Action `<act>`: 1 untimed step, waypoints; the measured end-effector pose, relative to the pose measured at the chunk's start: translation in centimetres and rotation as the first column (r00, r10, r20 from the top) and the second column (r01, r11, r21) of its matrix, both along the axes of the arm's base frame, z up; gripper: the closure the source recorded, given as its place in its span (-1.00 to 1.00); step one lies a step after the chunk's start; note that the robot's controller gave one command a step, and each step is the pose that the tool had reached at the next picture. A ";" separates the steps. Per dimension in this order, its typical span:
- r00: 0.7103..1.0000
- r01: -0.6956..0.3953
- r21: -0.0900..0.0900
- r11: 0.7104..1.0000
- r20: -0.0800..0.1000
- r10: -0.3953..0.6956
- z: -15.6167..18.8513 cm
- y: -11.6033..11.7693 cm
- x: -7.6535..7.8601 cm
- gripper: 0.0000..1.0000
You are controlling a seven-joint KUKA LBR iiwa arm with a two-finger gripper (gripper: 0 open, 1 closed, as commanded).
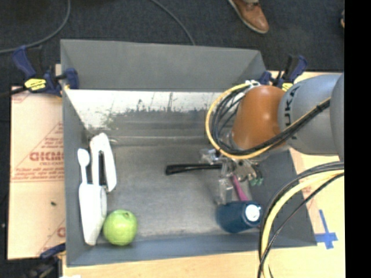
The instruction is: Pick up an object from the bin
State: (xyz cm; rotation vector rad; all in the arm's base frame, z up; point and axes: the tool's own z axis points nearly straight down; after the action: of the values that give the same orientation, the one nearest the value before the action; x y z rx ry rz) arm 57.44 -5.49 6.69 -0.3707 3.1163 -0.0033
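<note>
The arm's hand (231, 191) hangs just above a white-capped dark blue object (233, 219) at the bin's (174, 106) five o'clock; whether it is apart or together cannot be told. A green apple (120, 227) lies at seven.

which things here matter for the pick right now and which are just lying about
In play:
gripper, low on the right side
dark blue thing with a white cap, closest to it, front right
black long-handled tool, beside it toward the middle

Lying about:
green apple, front left corner
white plastic pieces, along the left side
</note>
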 end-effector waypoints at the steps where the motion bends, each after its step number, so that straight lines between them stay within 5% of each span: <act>1: 0.996 -0.094 -0.002 0.996 0.007 0.094 0.8 1.1 0.8 1.00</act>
State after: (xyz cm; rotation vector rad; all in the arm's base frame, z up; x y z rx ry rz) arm 58.26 -4.36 7.54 -0.5162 3.0883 -0.0077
